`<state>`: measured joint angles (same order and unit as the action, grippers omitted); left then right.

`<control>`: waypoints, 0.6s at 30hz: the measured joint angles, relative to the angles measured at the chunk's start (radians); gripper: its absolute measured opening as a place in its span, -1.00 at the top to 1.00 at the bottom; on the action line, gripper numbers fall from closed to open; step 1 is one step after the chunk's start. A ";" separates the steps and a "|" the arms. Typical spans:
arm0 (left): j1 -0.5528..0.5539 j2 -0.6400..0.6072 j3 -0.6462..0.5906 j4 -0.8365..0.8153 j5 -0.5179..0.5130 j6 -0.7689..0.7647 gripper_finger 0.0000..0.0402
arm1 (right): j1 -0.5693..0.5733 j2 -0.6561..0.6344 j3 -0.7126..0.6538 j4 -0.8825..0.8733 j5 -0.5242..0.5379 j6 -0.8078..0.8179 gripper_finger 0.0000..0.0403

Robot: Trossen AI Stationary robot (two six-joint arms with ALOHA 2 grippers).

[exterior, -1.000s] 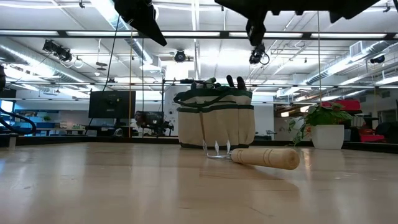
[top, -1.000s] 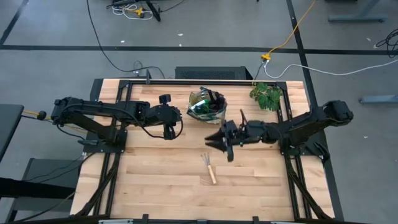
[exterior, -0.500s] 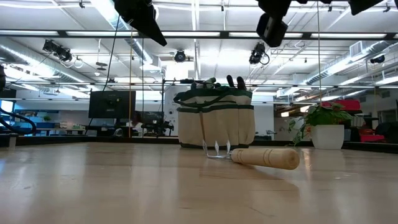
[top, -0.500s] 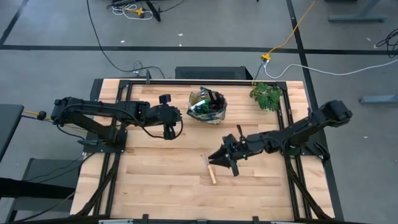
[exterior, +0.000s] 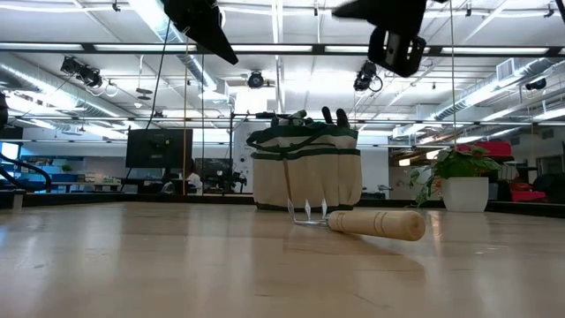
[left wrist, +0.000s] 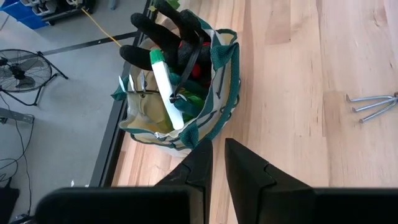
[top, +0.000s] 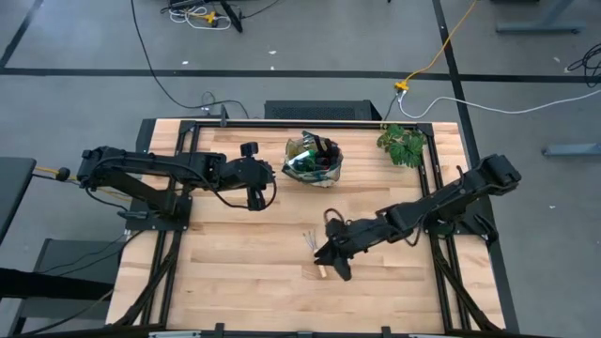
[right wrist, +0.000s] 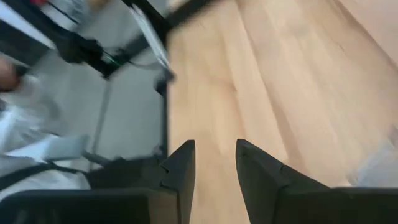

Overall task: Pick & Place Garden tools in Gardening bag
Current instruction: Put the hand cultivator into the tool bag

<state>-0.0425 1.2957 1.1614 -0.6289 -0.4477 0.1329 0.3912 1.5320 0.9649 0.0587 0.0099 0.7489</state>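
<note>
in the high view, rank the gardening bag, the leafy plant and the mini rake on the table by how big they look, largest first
1. gardening bag, the widest of the three.
2. leafy plant, a little smaller in spread, close to the bag.
3. mini rake, thin; the right gripper covers part of its handle, so its full length is unsure.
</note>
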 joint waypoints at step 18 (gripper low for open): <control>0.000 0.000 0.000 0.001 0.000 0.000 0.76 | -0.018 0.280 0.290 -0.419 -0.152 0.141 0.50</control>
<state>-0.0422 1.2957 1.1614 -0.6281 -0.4480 0.1329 0.3730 1.8124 1.2546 -0.3606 -0.1420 0.8898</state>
